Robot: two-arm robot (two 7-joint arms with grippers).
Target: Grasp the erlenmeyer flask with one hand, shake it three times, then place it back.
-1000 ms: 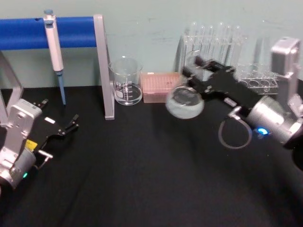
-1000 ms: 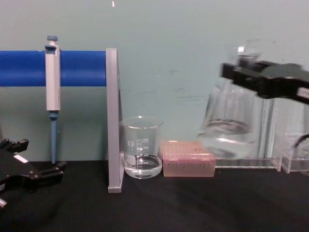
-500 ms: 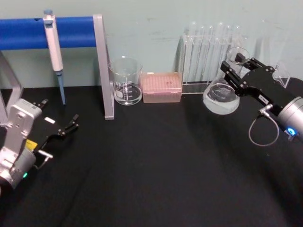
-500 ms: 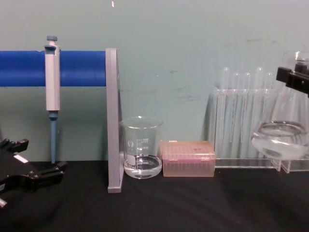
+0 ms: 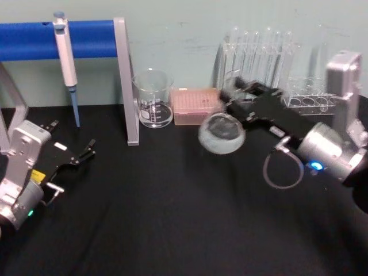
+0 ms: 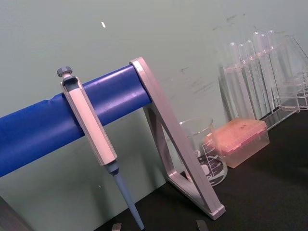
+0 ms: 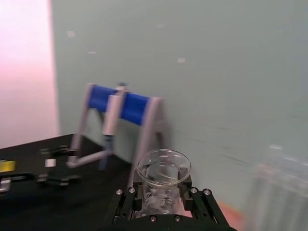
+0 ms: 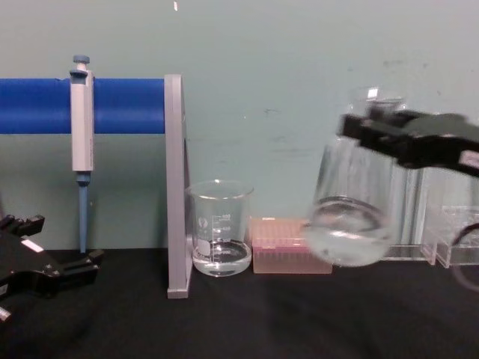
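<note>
The erlenmeyer flask (image 8: pixel 350 224) is held aloft by its neck, the right gripper (image 8: pixel 374 133) being clamped around the glass just under the flared rim, as is seen closely in the right wrist view, where the neck (image 7: pixel 162 185) sits between the two black jaws. The flask is carried tilted over the black table (image 5: pixel 172 218), its wide base well clear of the cloth and in front of the pink tip box (image 5: pixel 196 105) and the test tube rack (image 5: pixel 259 52), with clear liquid pooled in the bottom. The left gripper (image 5: pixel 80 154) is parked low at the table's left side with its fingers spread and nothing in them. The shaking step is judged to be in hand (how many swings are done cannot be told from this). Next, the flask must be righted, lowered to bare table away from the beaker (image 5: pixel 153 100), and let go only once the base is seated flat
</note>
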